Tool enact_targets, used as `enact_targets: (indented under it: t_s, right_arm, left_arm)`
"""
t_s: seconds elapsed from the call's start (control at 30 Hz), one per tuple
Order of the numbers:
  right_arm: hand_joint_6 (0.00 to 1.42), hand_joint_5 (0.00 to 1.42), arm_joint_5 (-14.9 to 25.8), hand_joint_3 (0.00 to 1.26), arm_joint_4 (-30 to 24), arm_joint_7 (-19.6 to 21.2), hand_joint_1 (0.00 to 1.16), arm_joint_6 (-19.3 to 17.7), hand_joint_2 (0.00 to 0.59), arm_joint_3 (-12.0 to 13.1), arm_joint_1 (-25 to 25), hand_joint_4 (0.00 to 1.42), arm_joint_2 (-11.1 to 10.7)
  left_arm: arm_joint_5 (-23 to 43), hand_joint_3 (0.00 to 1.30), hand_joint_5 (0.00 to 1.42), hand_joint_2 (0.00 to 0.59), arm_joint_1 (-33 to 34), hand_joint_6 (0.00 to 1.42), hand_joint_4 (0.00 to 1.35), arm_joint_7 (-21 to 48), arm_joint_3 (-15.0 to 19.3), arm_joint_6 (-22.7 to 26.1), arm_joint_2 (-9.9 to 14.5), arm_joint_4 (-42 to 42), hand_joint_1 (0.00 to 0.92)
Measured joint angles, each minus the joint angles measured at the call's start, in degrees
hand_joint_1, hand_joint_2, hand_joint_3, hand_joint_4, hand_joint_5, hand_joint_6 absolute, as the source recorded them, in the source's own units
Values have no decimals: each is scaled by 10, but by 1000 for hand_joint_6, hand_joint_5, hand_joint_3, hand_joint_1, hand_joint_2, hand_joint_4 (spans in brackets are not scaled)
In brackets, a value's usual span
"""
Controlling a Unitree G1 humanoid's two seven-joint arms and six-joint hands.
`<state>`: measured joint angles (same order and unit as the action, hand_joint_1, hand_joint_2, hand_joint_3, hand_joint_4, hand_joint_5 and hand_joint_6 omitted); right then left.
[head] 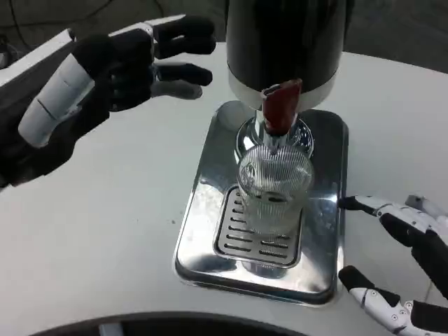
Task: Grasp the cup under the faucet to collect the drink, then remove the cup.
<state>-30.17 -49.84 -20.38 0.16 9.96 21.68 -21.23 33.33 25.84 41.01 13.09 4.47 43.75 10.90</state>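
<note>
A clear ribbed cup stands on the drip grate of a shiny steel tray, right under the faucet of a dark drink dispenser. The faucet has a red lever. My left hand hovers at upper left, fingers spread toward the dispenser, holding nothing. At the lower right my right hand sits beside the tray, with fingers apart and clear of the cup.
The white table is round, with its back edge curving across the top of the view. The tray's steel base reaches almost to my right hand's fingertips.
</note>
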Motion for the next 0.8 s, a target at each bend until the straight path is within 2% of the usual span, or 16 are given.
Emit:
enact_targets:
  t_s: [0.4,0.8]
  right_arm:
    - [0,147,6,206,-9,0,475,-7,412,8,30,164,-1]
    - [0,147,13,206,-23,0,475,-13,412,20,47,164,0]
  left_arm:
    - [-36,170,231,103,106,229,123,16,-70,29,-47,-29,0]
    - [-74,167,231,104,160,228,114,40,-101,43,-88,-77,0]
